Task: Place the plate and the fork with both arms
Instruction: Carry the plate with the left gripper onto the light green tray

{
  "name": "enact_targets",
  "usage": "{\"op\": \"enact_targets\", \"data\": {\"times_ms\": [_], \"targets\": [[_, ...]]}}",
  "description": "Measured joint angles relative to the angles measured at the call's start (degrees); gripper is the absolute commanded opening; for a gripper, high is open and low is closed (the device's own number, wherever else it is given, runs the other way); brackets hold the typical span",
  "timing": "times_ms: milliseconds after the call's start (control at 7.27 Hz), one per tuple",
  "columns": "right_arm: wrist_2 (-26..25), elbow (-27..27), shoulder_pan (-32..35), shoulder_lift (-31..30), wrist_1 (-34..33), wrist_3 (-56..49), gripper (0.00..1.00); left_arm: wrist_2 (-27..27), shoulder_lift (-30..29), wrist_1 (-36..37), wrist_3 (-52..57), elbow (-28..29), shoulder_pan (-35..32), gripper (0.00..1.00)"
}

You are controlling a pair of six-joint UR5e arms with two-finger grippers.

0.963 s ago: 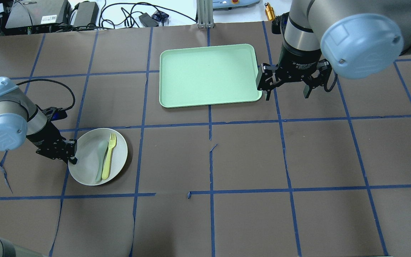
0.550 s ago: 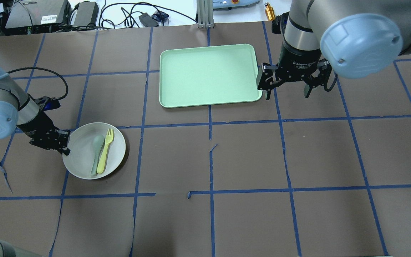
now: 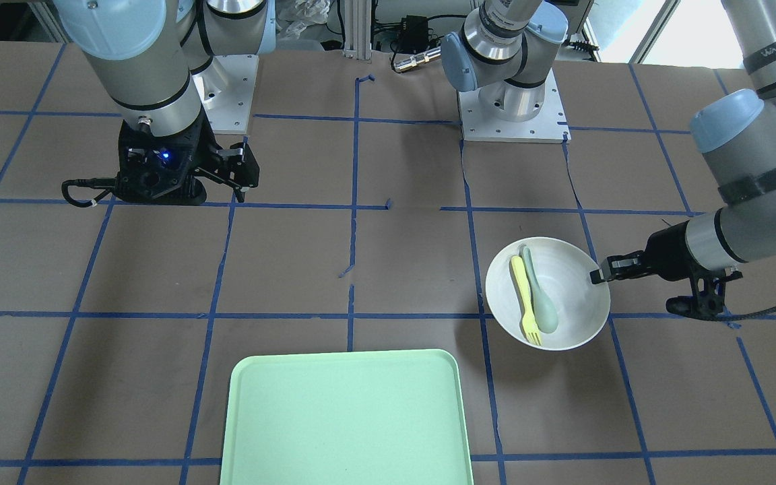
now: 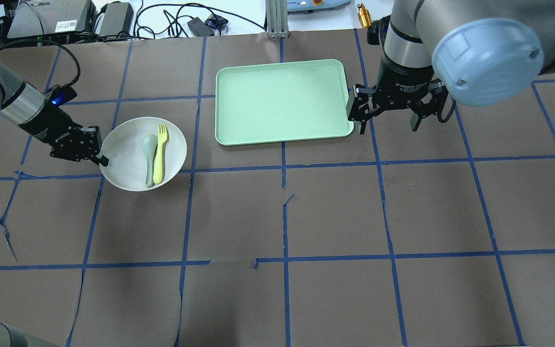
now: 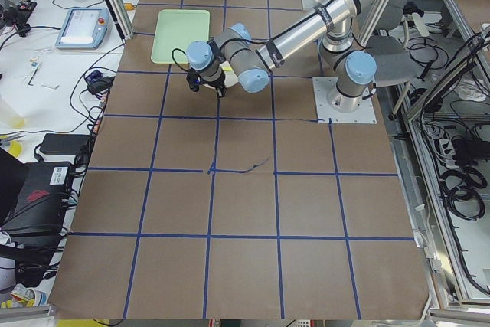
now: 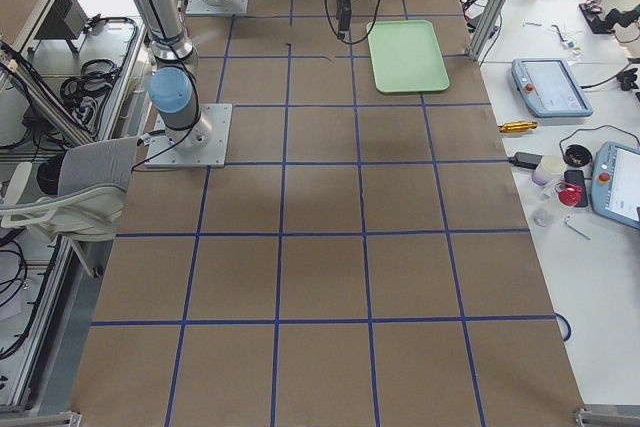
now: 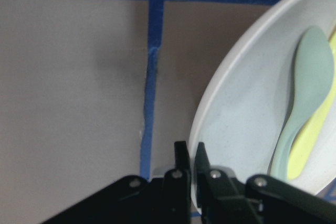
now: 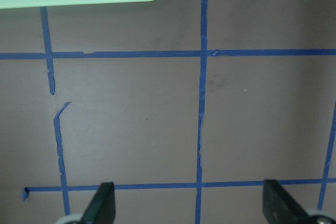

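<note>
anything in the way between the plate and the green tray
Nothing visible: only bare table lies between the plate and the green tray. The left gripper grips the plate's rim; the right gripper hangs beside the tray's opposite edge, off that path.

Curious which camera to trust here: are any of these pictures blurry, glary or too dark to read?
Left wrist view: the plate and spoon look soft, and the left gripper is nearly a black silhouette. Front-facing view: sharp, but bright light washes out the top right corner. Overhead view: evenly lit and sharp, though the white surface beyond the table is blown out.
</note>
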Motion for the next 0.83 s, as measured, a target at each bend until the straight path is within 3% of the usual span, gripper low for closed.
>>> {"op": "enact_targets", "data": {"times_ms": [550, 826], "targets": [[0.18, -0.07, -0.07, 0.0, -0.81, -0.01, 1.0, -8.47, -12.05, 6.33, -13.06, 14.61, -14.62, 0.0], [0.35, -0.07, -0.08, 0.06, -0.91, -0.02, 1.0, -9.67, -19.62, 9.97, -16.61, 20.74, -20.28, 0.0]]}}
